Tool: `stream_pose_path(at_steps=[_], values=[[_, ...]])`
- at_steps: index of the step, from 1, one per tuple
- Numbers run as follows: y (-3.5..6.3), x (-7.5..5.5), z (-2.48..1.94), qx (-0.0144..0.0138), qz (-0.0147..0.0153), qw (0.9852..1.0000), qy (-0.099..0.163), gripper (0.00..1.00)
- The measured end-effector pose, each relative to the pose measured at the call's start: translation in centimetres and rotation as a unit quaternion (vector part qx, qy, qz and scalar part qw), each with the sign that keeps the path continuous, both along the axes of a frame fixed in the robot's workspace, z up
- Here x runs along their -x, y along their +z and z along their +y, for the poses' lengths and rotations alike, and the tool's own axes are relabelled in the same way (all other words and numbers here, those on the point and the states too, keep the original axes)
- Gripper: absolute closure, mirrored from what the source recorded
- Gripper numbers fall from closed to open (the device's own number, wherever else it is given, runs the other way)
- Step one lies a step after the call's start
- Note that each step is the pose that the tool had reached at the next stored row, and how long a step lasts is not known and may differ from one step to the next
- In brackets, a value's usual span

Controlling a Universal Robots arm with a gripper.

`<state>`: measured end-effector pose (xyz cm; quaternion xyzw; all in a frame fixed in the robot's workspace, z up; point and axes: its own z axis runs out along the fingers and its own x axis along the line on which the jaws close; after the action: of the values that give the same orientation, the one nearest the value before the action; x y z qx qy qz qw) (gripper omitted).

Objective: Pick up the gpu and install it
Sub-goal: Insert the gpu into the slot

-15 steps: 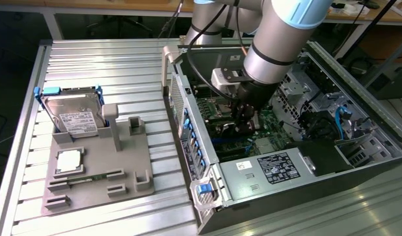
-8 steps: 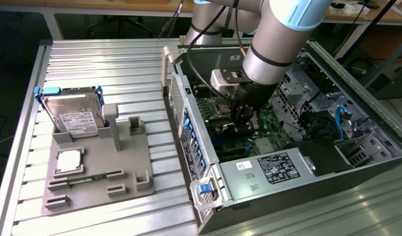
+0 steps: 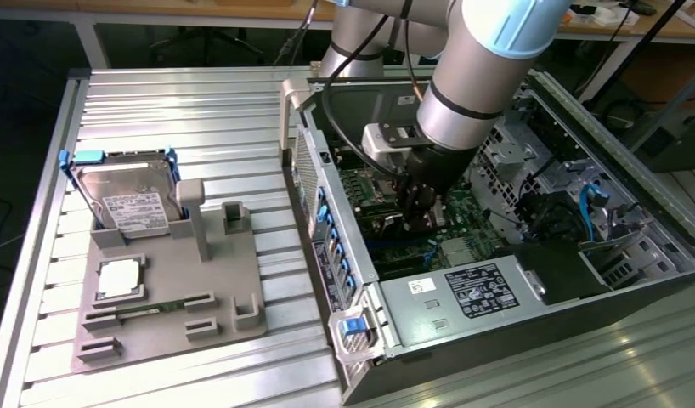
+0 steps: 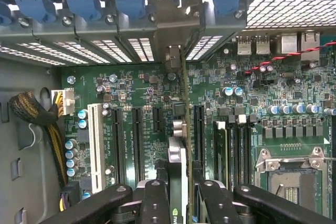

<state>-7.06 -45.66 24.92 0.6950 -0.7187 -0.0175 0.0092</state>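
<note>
The gpu [image 4: 177, 156] shows edge-on in the wrist view, standing upright over the green motherboard [image 4: 136, 93]. Its silver bracket [image 4: 174, 56] meets the case's rear slot openings. My gripper [image 4: 178, 195] is shut on the card, one black finger [image 4: 155, 198] on each side of it. The card lines up with the long black slots between the white slot [image 4: 96, 145] and the processor socket [image 4: 294, 177]. Whether it is seated in a slot I cannot tell. In the exterior view my gripper [image 3: 421, 212] reaches down inside the open computer case [image 3: 665, 246], and the arm hides most of the card.
A grey fixture [image 3: 172, 331] lies on the slatted table at the exterior view's left. It carries a silver hard drive with blue rails [image 3: 127, 204], a square chip [image 3: 119, 279] and a narrow green stick [image 3: 155, 306]. A power supply [image 3: 472, 293] and cables [image 4: 37, 114] crowd the case.
</note>
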Motion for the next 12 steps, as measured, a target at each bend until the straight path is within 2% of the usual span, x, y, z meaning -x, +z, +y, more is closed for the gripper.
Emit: stream_pose_path(at_steps=[2, 5, 12], values=[[-0.02, 0.00, 0.00, -0.0002, 0.0000, 1.0000, 0.000, 0.73], [0.15, -0.01, 0.01, -0.0004, 0.0020, 1.0000, 0.000, 0.73], [0.44, 0.00, 0.00, -0.0002, 0.0023, 1.0000, 0.000, 0.73]])
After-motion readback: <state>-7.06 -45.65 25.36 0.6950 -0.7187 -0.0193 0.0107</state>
